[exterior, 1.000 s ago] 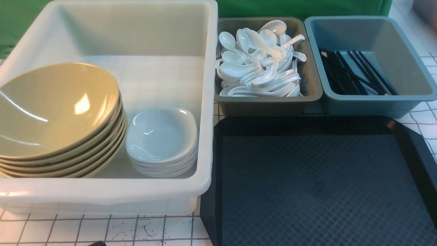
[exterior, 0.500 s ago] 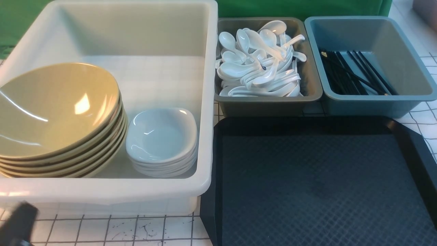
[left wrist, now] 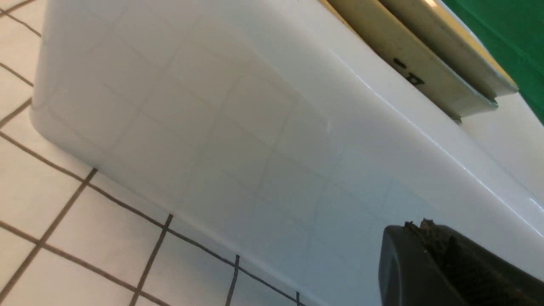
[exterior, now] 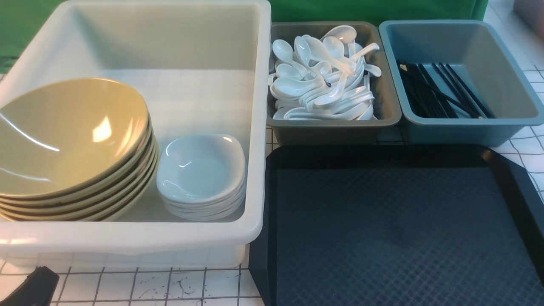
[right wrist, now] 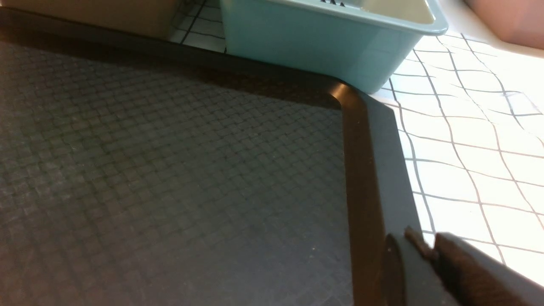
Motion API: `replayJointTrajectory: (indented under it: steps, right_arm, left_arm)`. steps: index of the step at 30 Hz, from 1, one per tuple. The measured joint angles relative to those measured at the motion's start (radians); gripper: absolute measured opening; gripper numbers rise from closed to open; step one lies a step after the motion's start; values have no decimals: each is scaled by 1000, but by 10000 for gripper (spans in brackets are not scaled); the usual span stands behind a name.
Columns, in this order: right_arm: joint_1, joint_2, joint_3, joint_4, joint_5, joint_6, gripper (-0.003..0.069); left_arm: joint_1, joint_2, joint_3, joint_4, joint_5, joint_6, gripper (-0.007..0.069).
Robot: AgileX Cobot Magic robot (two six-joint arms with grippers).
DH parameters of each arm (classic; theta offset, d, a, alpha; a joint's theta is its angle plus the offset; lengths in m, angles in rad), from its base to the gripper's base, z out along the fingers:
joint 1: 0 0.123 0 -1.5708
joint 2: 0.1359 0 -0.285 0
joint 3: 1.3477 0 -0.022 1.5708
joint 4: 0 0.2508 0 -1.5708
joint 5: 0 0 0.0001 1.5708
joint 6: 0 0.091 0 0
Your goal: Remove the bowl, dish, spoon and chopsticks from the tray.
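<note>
The black diamond-textured tray lies bare, with nothing on it. The olive-yellow bowl tops a stack in the white tub, next to a stack of white dishes. A spoon with a dark mark on its handle lies among white spoons in the grey tub. Black chopsticks lie in the blue tub. My left gripper is shut and empty, low beside the white tub's outer wall. My right gripper hangs over the tray's right rim, its tips a narrow gap apart, holding nothing.
The three tubs stand close together along the tray's far and left sides. White gridded tabletop shows in front of the white tub and to the right of the tray. A green backdrop rises behind the tubs.
My left gripper has come into the front view's bottom left corner, shifting leftward in front of the white tub. The tray, tubs and tableware have not moved.
</note>
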Motion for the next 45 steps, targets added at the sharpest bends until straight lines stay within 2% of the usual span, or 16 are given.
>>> replayJointTrajectory:
  steps: [45]
  right_arm:
    - [0, 0, 0, 0, 0, 0, 152]
  left_arm:
    - [0, 0, 0, 0, 0, -7, -1]
